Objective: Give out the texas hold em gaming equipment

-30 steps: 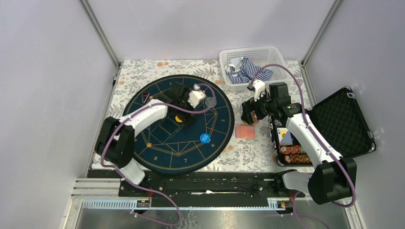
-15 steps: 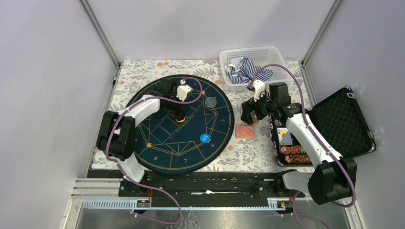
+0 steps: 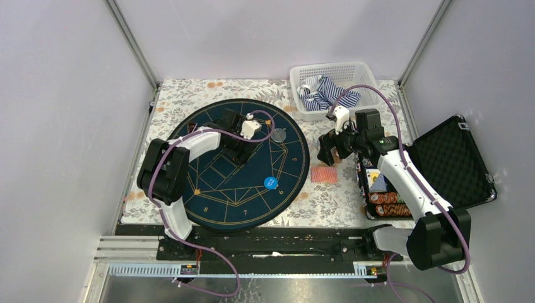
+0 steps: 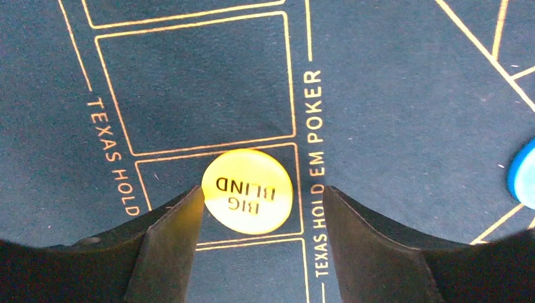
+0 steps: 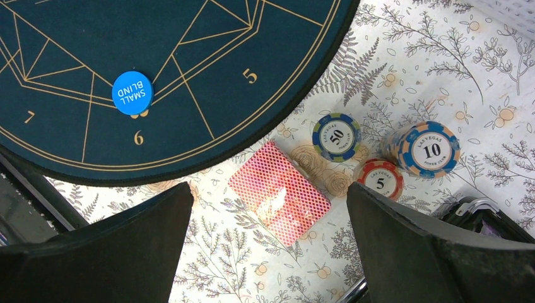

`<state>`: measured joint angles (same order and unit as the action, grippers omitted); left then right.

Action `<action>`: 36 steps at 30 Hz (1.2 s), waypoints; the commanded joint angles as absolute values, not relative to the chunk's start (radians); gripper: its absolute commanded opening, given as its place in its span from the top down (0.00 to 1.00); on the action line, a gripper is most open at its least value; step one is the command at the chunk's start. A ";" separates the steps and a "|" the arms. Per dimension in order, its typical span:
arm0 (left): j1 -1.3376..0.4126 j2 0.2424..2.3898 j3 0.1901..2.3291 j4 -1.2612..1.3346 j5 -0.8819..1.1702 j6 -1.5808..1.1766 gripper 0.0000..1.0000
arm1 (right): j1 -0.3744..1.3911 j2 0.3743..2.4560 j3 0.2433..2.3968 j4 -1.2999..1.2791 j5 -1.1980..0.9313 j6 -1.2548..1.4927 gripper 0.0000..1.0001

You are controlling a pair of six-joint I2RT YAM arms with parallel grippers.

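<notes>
Fingers (image 4: 170, 246) of the left gripper (image 4: 264, 189), wide a second ago, now narrow around the Big Blind disc (image 4: 247, 190) lying between them on the mat (image 4: 378, 95), one touching its rim, which suggests a pickup is beginning. Beyond, the right gripper (image 5: 268, 189) hangs wide open, with cards (image 5: 279, 201) and chips (image 5: 336, 136) beneath its fingers.

The flower-patterned tabletop (image 3: 189, 95) carries a round navy mat (image 3: 214, 196) across its left and middle, a white basket (image 3: 301, 74) at the far right corner, and an open black case (image 3: 454, 158) at the right edge. Between the mat and the case lie a red-backed deck of cards (image 3: 324, 174), a 50 chip (image 5: 336, 136), a 10 stack (image 5: 431, 150) and a 5 chip (image 5: 381, 179).
</notes>
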<state>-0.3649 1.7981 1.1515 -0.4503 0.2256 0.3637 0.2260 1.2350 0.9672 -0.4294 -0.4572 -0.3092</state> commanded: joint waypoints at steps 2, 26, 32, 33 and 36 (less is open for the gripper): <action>-0.374 1.834 1.173 -0.426 0.212 0.354 0.31 | 0.219 1.238 0.974 -0.425 -0.475 -0.320 0.00; -0.373 1.770 1.149 -0.545 0.197 0.389 0.30 | 0.218 1.235 0.976 -0.425 -0.483 -0.322 0.00; -0.372 1.794 1.152 -0.546 0.206 0.384 0.35 | 0.219 1.236 0.976 -0.425 -0.485 -0.322 0.00; -0.372 1.800 1.152 -0.545 0.208 0.383 0.37 | 0.219 1.235 0.976 -0.425 -0.485 -0.322 0.00; -0.370 1.798 1.159 -0.547 0.209 0.381 0.44 | 0.219 1.235 0.976 -0.425 -0.483 -0.322 0.00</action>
<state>-0.3733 1.8149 1.1530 -0.5205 0.2012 0.3798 0.2260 1.2377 0.9672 -0.4332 -0.4648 -0.3099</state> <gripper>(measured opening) 0.595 0.994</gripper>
